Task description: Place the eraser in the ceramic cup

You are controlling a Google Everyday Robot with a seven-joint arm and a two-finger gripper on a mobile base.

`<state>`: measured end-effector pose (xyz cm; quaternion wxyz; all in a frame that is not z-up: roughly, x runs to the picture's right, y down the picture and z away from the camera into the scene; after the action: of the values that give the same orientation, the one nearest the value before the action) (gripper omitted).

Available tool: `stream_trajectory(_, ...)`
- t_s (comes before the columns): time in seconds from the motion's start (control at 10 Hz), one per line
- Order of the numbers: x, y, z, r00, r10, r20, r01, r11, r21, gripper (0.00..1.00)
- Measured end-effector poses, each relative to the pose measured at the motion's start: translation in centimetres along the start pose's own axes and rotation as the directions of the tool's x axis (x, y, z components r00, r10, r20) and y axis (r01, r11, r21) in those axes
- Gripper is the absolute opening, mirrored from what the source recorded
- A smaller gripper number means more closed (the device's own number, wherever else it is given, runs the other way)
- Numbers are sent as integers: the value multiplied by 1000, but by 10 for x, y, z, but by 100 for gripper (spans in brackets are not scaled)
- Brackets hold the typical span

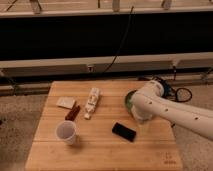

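The eraser (124,132), a small flat black block, lies on the wooden table (100,156) right of centre toward the front. The ceramic cup (66,132), white and round, stands upright at the front left, well apart from the eraser. My white arm reaches in from the right. Its gripper (142,119) hangs at the arm's end just right of and behind the eraser, above the table and not touching it.
A green bowl (128,99) sits behind the gripper, mostly hidden by the arm. A reddish-brown stick (73,112), a pale flat square piece (65,102) and a long white packet (92,102) lie at the back left. Black cables (181,93) lie off the table's right edge.
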<state>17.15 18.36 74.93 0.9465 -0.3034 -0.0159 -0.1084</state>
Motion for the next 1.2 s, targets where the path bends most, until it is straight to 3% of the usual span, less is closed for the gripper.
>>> stream_trajectory(0.5, -37, 0, 18, 991, -136, 15, 136, 990, -22, 80)
stream_trajectory(1.2, -56, 3, 52, 967, -251, 40, 253, 967, -38, 80)
